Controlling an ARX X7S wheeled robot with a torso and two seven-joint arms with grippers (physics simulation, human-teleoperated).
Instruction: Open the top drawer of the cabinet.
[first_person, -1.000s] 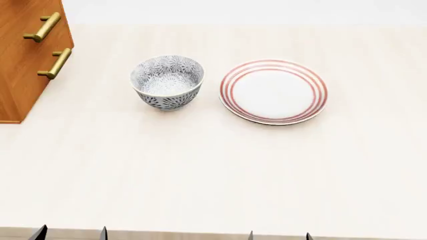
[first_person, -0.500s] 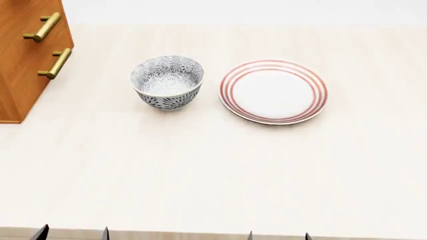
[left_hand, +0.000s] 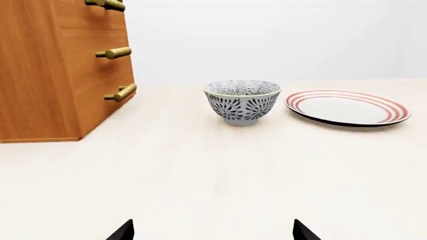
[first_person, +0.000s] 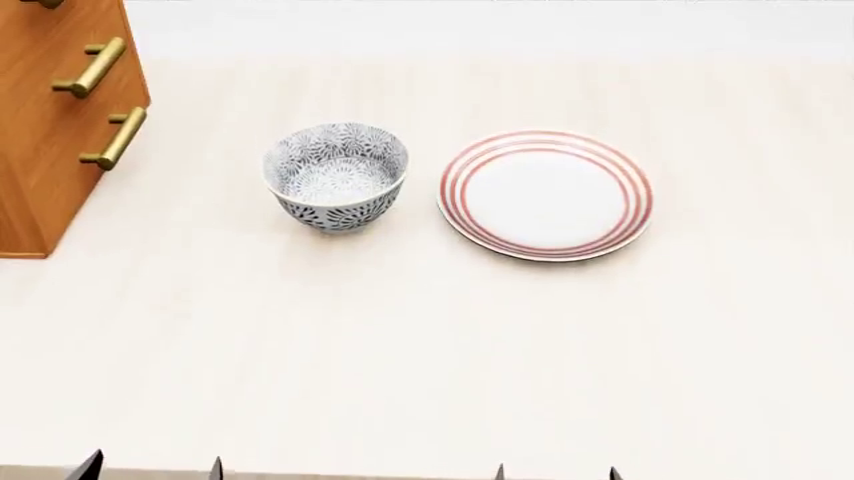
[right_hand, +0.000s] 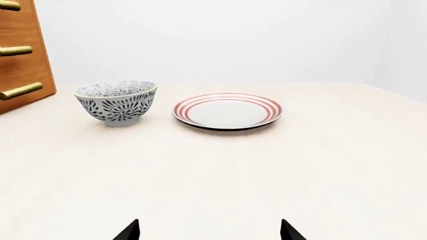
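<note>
The cabinet (first_person: 47, 150) is an orange-brown wooden chest at the table's far left, also in the left wrist view (left_hand: 47, 75) and the right wrist view (right_hand: 20, 50). The top drawer (left_hand: 87, 15) is shut; its brass handle (left_hand: 107, 4) is cut by the frame edge, and only a sliver of that handle (first_person: 47, 3) shows in the head view. My left gripper (left_hand: 213, 234) and right gripper (right_hand: 209, 234) are open and hold nothing. Both hang low near the table's front edge, far from the cabinet, and only their dark fingertips (first_person: 87, 466) show.
A blue-patterned bowl (first_person: 335, 178) stands right of the cabinet. A white plate with red rings (first_person: 546, 194) lies beside it. The two lower drawers carry matching brass handles (first_person: 90, 67) (first_person: 116, 138). The pale table (first_person: 427, 360) reaches to the front edge.
The head view has shifted: cabinet, bowl and plate now sit slightly lower in the frame, and a sliver of the top handle has come into view. The fingertips stay at the bottom edge.
</note>
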